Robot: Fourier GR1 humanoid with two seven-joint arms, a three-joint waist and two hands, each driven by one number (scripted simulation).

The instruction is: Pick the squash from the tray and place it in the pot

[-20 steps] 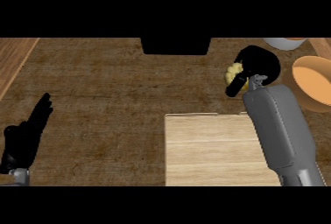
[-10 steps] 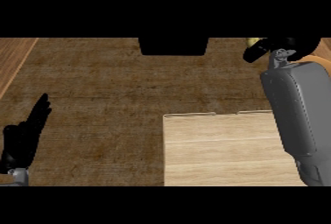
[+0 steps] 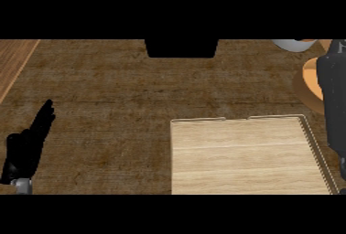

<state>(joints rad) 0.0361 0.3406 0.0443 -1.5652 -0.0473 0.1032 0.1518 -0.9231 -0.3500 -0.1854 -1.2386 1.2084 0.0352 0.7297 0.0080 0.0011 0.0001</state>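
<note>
A single view looks steeply down from the robot's head onto the brown counter [image 3: 108, 91], fairly close. It takes in the pale tray [image 3: 236, 160] at lower right and perhaps a pot's [image 3: 307, 84] edge.

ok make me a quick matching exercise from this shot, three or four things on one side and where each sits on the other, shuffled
Things:
1. tray
2. left hand
3. pot
4. right forearm

Places:
A. far right edge, running top to bottom
B. lower left, fingers up
C. lower middle to right, nothing showing on it
D. orange, at the right, partly behind the arm

Pairs: 1-C, 2-B, 3-D, 4-A
</note>
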